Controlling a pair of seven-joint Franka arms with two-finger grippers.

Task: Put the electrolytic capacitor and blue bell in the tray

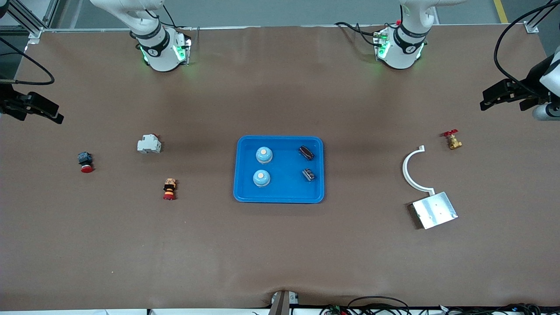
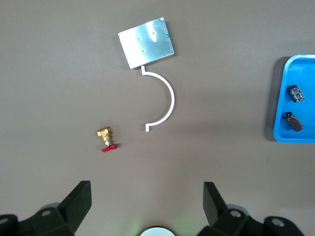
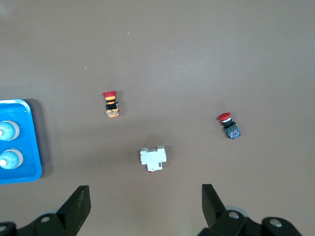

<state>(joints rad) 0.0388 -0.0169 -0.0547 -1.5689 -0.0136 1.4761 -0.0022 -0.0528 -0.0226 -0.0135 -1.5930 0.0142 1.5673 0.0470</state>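
The bright-blue tray (image 1: pixel 280 199) lies mid-table. In it are two pale blue bells (image 1: pixel 264 154) (image 1: pixel 261 178) toward the right arm's end and two dark electrolytic capacitors (image 1: pixel 306 152) (image 1: pixel 308 174) toward the left arm's end. The left wrist view shows a part of the tray (image 2: pixel 298 66) with both capacitors (image 2: pixel 295 93) (image 2: pixel 293 121). The right wrist view shows the tray (image 3: pixel 30 123) and the bells (image 3: pixel 7 130) (image 3: pixel 10 160). My left gripper (image 1: pixel 484 99) (image 2: pixel 146 194) hangs open and empty over the left arm's end of the table. My right gripper (image 1: pixel 58 113) (image 3: pixel 146 196) hangs open and empty over the right arm's end.
Toward the right arm's end lie a white breaker (image 1: pixel 149 144), a red push button (image 1: pixel 85 162) and an orange-and-red switch (image 1: pixel 169 188). Toward the left arm's end lie a brass valve (image 1: pixel 453 140), a white curved bracket (image 1: pixel 413 170) and a silver metal plate (image 1: pixel 434 210).
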